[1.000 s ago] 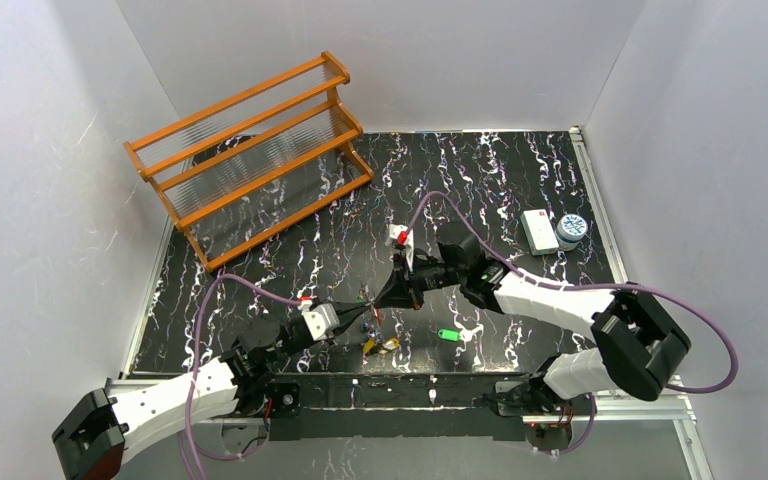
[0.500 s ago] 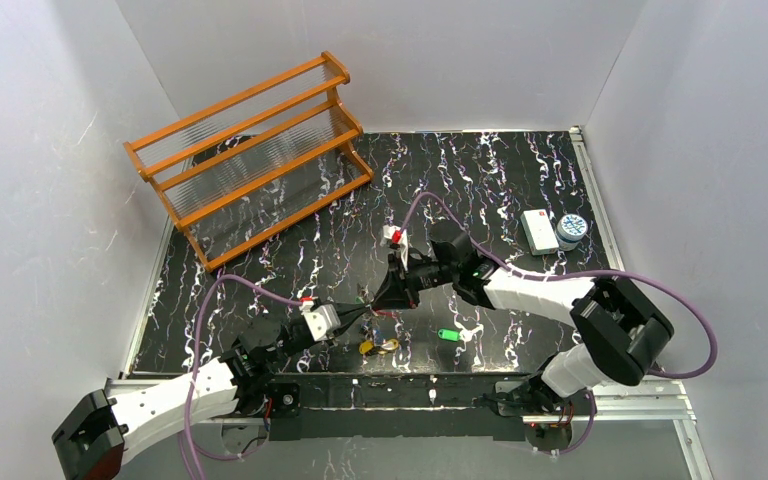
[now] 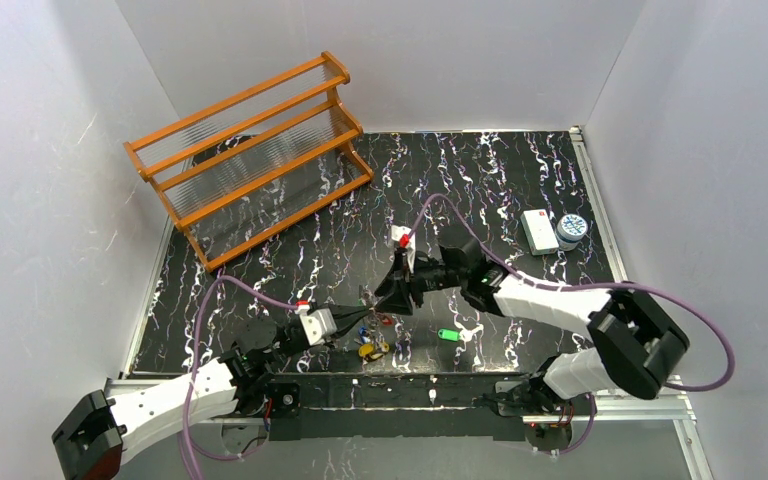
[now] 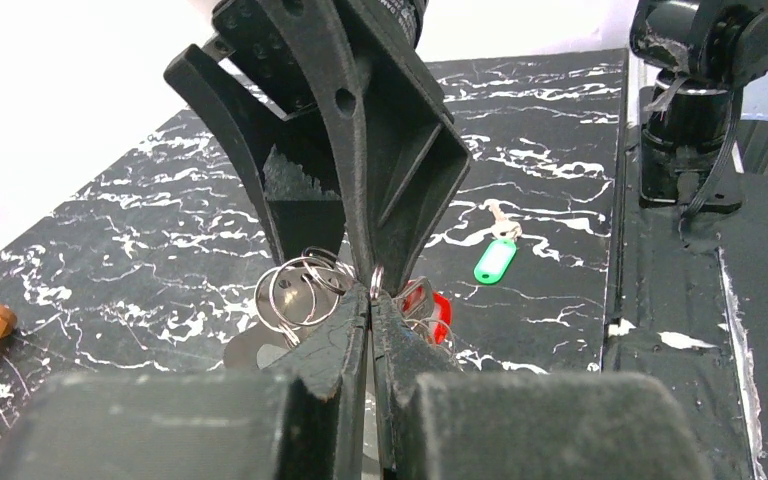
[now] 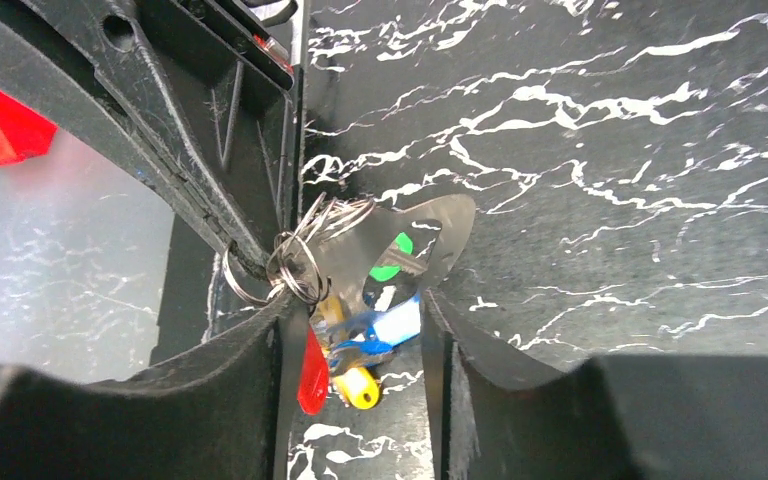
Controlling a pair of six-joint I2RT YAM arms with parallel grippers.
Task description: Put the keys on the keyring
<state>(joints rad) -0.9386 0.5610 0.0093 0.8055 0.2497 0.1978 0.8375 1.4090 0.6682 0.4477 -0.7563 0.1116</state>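
My left gripper (image 4: 372, 300) (image 3: 357, 319) is shut on the keyring (image 5: 440, 225), a thin steel ring held a little above the table. Small steel rings (image 4: 295, 290) hang from it. So do keys with a red tag (image 5: 312, 375) (image 4: 440, 315), a blue tag (image 5: 395, 325) and a yellow tag (image 5: 360, 385). My right gripper (image 5: 360, 335) (image 3: 385, 297) stands open, one finger on each side of the hanging bunch and its left finger against the rings. A green-tagged key (image 4: 495, 260) (image 3: 448, 335) lies alone on the table to the right.
An orange wooden rack (image 3: 250, 150) stands at the back left. A white rectangular box (image 3: 538, 230) and a round tin (image 3: 571, 230) sit at the back right. The right arm's base (image 4: 690, 90) rises near the front edge, to the right of the green key.
My right gripper has gone from shut to open and let go of the bunch. The left gripper still pinches the keyring in about the same place.
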